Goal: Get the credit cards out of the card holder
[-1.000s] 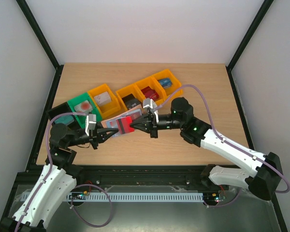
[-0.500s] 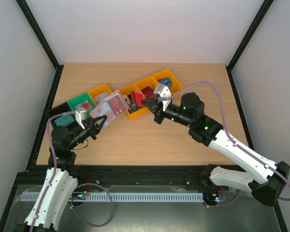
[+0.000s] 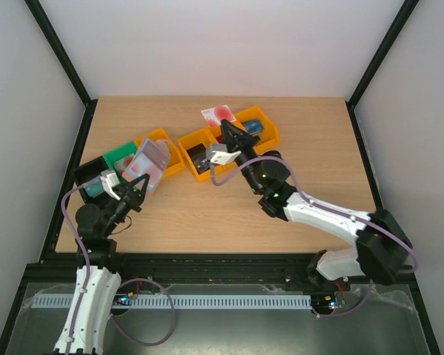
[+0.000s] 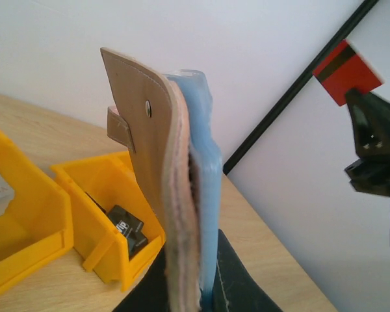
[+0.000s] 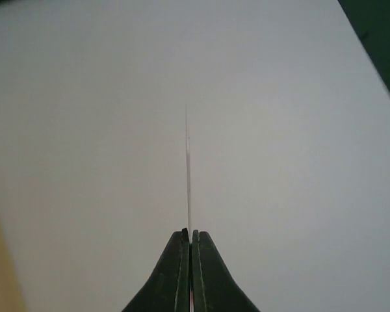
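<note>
My left gripper [image 3: 139, 181] is shut on the card holder [image 3: 149, 162] and holds it up in the air at the left. In the left wrist view the card holder [image 4: 166, 195] stands edge-on between the jaws, tan outside, light blue lining on the right. My right gripper [image 3: 228, 132] is shut on a red and white credit card [image 3: 220, 115], raised high over the orange bins. In the right wrist view the card [image 5: 188, 175] shows only as a thin edge rising from my gripper [image 5: 190, 237]. The red card [image 4: 346, 71] also shows in the left wrist view.
A row of orange bins [image 3: 202, 151] holding cards runs diagonally across the table, with a green bin [image 3: 118, 157] and a black bin [image 3: 89, 175] at its left end. In the left wrist view an orange bin [image 4: 104, 214] holds a black card.
My right gripper has pulled the red card away from the card holder and lifted it up and back over the bins. My left gripper has lowered the card holder and drawn it leftward.
</note>
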`<state>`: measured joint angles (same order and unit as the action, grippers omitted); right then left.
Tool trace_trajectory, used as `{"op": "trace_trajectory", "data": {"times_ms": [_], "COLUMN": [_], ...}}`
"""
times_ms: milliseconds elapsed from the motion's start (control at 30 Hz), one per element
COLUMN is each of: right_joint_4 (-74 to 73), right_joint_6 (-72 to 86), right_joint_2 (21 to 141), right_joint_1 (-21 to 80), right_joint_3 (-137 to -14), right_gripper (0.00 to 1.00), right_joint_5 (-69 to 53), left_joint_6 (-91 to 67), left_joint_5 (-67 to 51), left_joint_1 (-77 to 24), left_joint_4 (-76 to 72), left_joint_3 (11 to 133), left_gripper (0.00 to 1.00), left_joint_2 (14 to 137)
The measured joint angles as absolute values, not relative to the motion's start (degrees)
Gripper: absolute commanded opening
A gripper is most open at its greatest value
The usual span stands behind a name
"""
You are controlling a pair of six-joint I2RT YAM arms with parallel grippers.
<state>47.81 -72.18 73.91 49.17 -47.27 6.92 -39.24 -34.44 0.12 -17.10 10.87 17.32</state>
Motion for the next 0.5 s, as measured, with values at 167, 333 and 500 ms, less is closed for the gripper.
{"op": "trace_trajectory", "data": {"times_ms": [167, 333, 500], "right_joint_4": [56.4, 57.8, 57.8], "right_joint_6": [-91.9, -102.0, -105.1], "right_joint_2": [81.3, 82.4, 83.7], "right_joint_1": [49.2, 49.3, 49.3], "right_joint_3": [-46.6, -45.8, -45.8], "right_gripper": [0.01, 0.02, 0.01], "right_joint_5": [7.7, 7.7, 7.7], "left_joint_6": [-40.5, -41.4, -42.0], "left_joint_5": [-34.2, -33.6, -32.8], "left_joint_1": [2.5, 5.1, 7.2], "left_joint_4": [-17.7, -17.9, -18.5], "left_joint_3": [9.6, 9.2, 8.8], "left_gripper": [0.02, 0.02, 0.02], "left_joint_2": [16.2, 14.0, 13.4]}}
